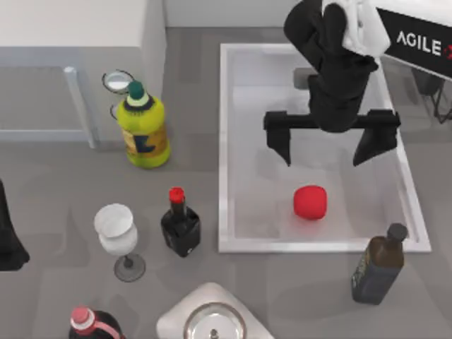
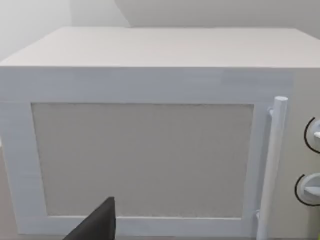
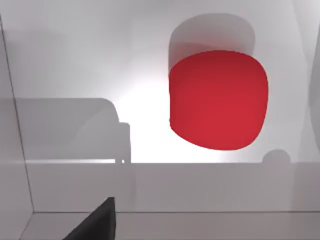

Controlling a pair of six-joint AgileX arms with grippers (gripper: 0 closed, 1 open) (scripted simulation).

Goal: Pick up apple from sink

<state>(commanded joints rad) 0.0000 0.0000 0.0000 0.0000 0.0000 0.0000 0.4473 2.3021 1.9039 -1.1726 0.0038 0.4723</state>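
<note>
**poster1:** Over the sink (image 1: 229, 141), on the right half of the desk (image 1: 63, 176), the right claw (image 1: 330, 145) hangs with its two black fingers spread wide apart — nothing between them, nothing held. The apple (image 1: 310, 202) sits on the pale floor of the basin, toward its near end, just past the fingertips as the top view shows it and roughly centred between them. No contact that I can see.

**poster2:** Yep, the right wrist view agrees — the apple (image 3: 217, 100) is a plain red rounded blob lying on the sink floor (image 3: 75, 60) with its shadow beside it, and one dark finger tip (image 3: 97, 222) pokes in at the edge. What about the left arm?

**poster1:** Left arm is parked at the far left edge of the desk; just a dark bit of it (image 1: 8, 236) shows from above. Its wrist camera stares at the white cabinet (image 2: 145, 150) with the vertical handle (image 2: 272, 165), and I can't tell whether that claw is open or shut.

**poster2:** Clutter outside the sink: a yellow bottle with a green cap (image 1: 143, 127), a small dark bottle with a red cap (image 1: 180, 224), a wine glass (image 1: 118, 233), and a brown bottle (image 1: 379, 265) just beside the sink's near right corner.
</note>
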